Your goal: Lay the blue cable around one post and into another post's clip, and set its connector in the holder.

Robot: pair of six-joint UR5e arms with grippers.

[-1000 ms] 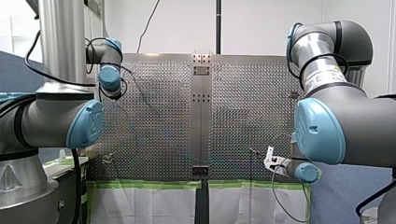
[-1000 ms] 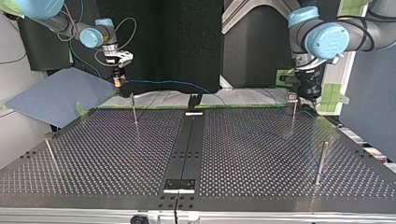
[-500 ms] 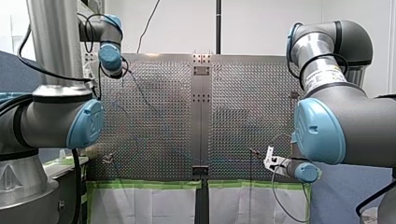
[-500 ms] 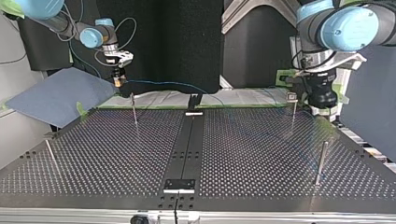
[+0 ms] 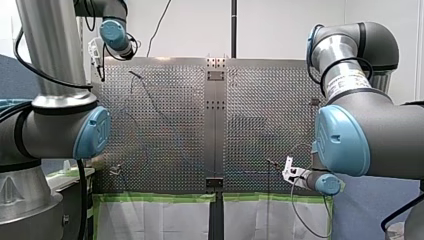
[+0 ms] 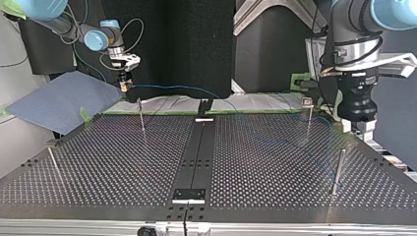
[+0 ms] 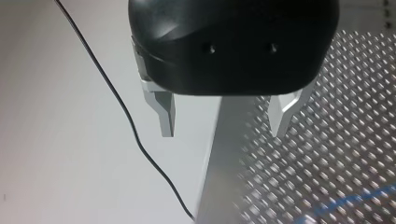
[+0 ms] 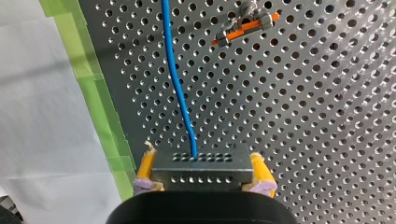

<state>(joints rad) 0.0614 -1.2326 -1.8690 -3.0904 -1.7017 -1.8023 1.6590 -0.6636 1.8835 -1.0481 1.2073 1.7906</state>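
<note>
Perforated table (image 8: 303, 116) lies beneath both arms. My right gripper (image 8: 203, 171) is clamped on the grey connector (image 8: 201, 161) at the top view's far left. From it, the blue cable (image 8: 176, 84) runs ahead past an orange clip (image 8: 243, 28). My left gripper (image 7: 224, 123) is spread and empty.

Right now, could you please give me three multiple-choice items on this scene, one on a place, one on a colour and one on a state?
1. Where is the connector?
A. hanging on a post
B. in my right gripper
C. lying loose

2. What colour is the tape along the table's edge?
A. red
B. green
C. white

3. How is my left gripper?
A. open and empty
B. shut on a post
C. shut on a cloth

Answers:
1 B: yellow pads clamp the grey block that the blue cable leaves.
2 B: the right wrist view shows green strips.
3 A: its metal fingers stand apart, holding nothing.
</note>
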